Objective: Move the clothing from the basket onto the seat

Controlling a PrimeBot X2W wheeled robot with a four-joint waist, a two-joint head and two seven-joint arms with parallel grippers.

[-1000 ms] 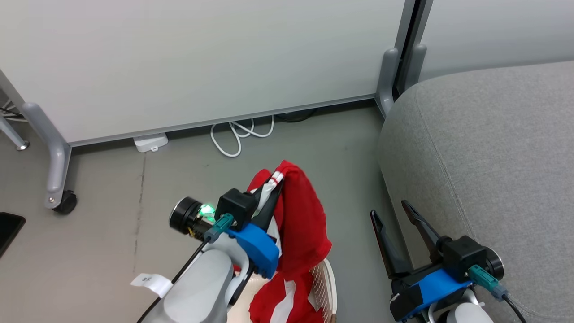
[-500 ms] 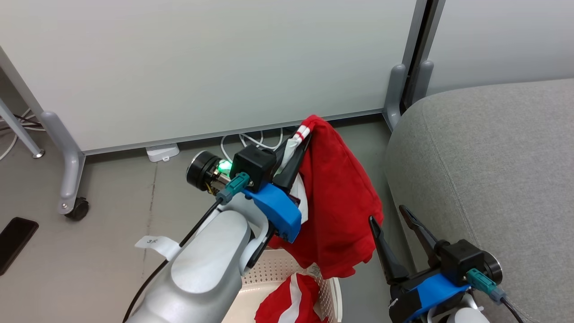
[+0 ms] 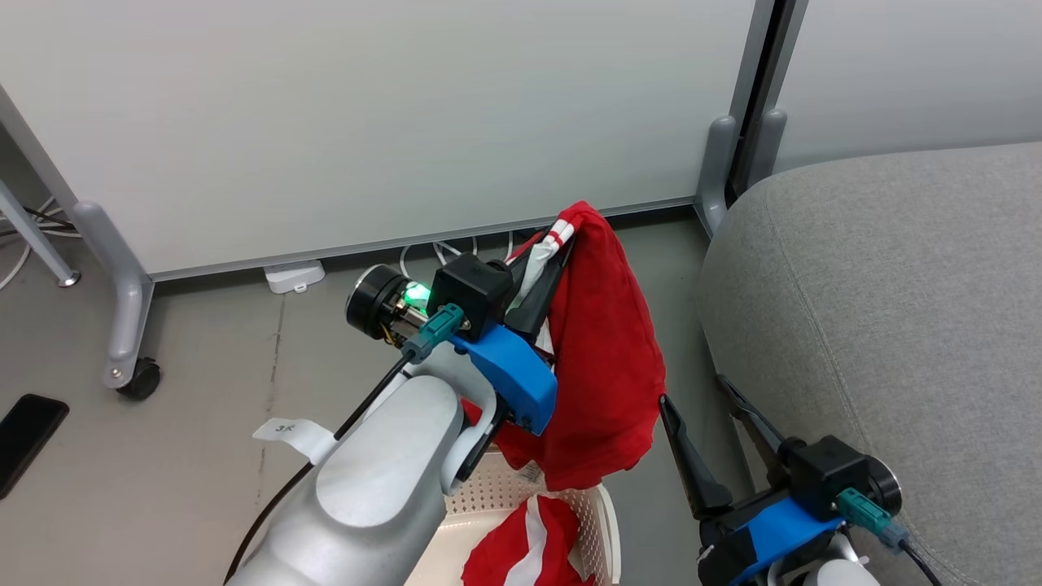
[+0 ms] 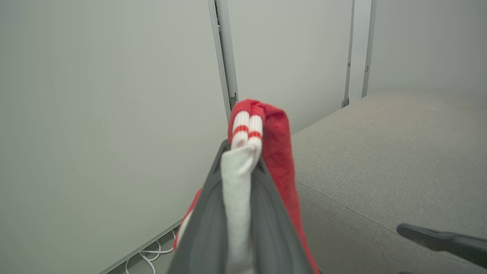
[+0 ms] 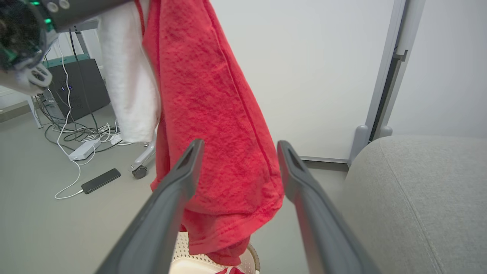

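- Our left pincer (image 3: 558,251) is clamped tight on a soft red fabric garment (image 3: 606,342) with a white panel. It's pinching right at the red-and-white striped trim, which pokes out just past the fingertips.
- From that pinch the rest of the cloth drapes down the pincer's right side and hangs loose below it. In the left wrist view the white panel runs down between the two dark fingers.
- Down below the left pincer sits the cream-white perforated plastic basket (image 3: 604,525). The hanging hem comes down about to its rim, and we honestly can't tell whether it touches.
- A second red-and-white garment (image 3: 529,553) lies crumpled inside the basket, down by the left forearm.
- Our right pincer (image 3: 692,389) is spread wide and empty, sitting lower than the left one and off to its right. In its own wrist view the hanging red cloth is just ahead of the fingertips, with a gap we can see.
- The big grey fabric-upholstered sofa (image 3: 895,309) with stitched seams is just beside the right pincer, on its right.
- Beyond the left pincer's tips stands a pale partition panel (image 3: 366,122). Way off to its left, a black phone (image 3: 28,431) lies flat on the grey floor.
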